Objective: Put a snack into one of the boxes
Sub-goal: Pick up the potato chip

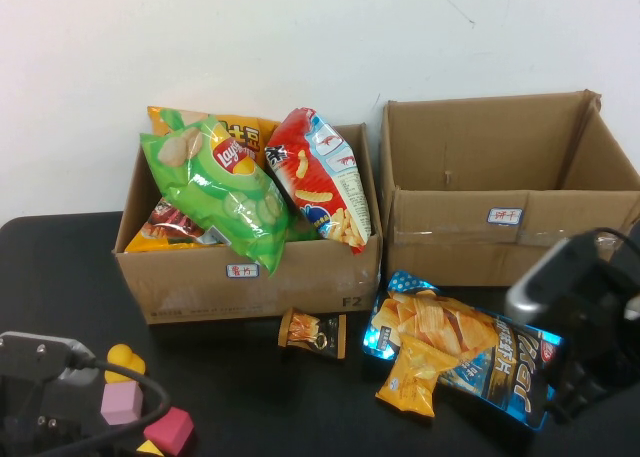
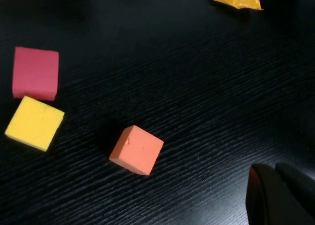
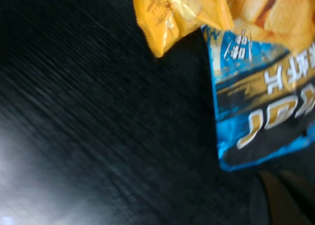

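Lying just beside closed, empty right gripper [image 3: 280, 198]: blue chip bag [image 3: 266, 107] (left gripper [image 2: 280, 195] closed, well apart).

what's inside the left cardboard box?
Left cardboard box: green Lay's chip bag, red-white snack bag, orange bag behind, another orange-red packet underneath. Anything deeper is covered.

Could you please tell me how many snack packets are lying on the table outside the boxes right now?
3: a small dark packet before the full box, a blue chip bag before the empty box, a small yellow packet on it.
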`<state>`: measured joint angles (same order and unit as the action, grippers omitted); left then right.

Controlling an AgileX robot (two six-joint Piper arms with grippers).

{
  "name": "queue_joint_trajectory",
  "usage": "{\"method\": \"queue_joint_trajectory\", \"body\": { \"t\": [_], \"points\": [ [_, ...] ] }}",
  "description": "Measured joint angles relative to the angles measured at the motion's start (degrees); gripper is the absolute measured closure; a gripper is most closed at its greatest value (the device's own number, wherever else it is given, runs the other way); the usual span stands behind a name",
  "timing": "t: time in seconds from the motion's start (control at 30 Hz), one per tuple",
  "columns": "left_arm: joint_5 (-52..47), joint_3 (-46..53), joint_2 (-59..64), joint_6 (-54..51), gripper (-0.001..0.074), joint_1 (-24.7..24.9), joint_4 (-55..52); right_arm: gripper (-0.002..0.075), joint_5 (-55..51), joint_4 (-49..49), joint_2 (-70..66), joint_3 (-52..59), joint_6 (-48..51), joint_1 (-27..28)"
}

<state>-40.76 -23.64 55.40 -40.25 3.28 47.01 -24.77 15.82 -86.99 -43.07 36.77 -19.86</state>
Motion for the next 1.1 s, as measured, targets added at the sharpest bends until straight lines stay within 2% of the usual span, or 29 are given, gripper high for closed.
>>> {"method": "queue_joint_trajectory", "body": {
  "t": [0.07,0.13,0.3,0.33,0.4,0.67,0.97,1.03,1.1],
  "points": [
    [0.0,0.0,0.0,-0.1,0.0736,0.0,0.1,0.0690,-0.5,-2.4,-3.9,-3.0,0.0,-0.8],
    [0.0,0.0,0.0,-0.5,0.0736,0.0,0.3,0.0603,-2.1,-3.7,-8.3,-6.6,-0.1,-1.0],
    [0.0,0.0,0.0,-0.7,0.0736,0.0,0.6,0.0205,-3.8,-4.5,-16.2,-11.8,-1.1,-1.0],
    [0.0,0.0,0.0,-0.8,0.0736,0.0,0.5,0.0145,-3.6,-4.5,-17.5,-12.5,-1.1,-1.0],
    [0.0,0.0,0.0,-1.0,0.0736,0.0,0.5,0.0081,-1.6,-5.2,-19.6,-13.3,-0.8,-1.0],
    [0.9,0.0,0.0,-1.5,0.0736,0.0,0.6,0.0037,9.3,-8.7,-25.7,-13.6,-0.8,-1.0],
    [1.3,0.0,0.0,-1.5,0.0736,0.0,0.8,0.0038,12.6,-8.0,-31.2,-14.0,-2.1,-1.0],
    [1.3,0.0,0.0,-1.5,0.0736,0.0,1.0,0.0076,13.1,-7.9,-31.4,-14.1,-3.6,-1.0],
    [1.3,0.0,0.0,-1.7,0.0736,0.0,1.0,0.0155,13.1,-7.9,-31.4,-14.1,-5.9,-1.0]
  ]
}}
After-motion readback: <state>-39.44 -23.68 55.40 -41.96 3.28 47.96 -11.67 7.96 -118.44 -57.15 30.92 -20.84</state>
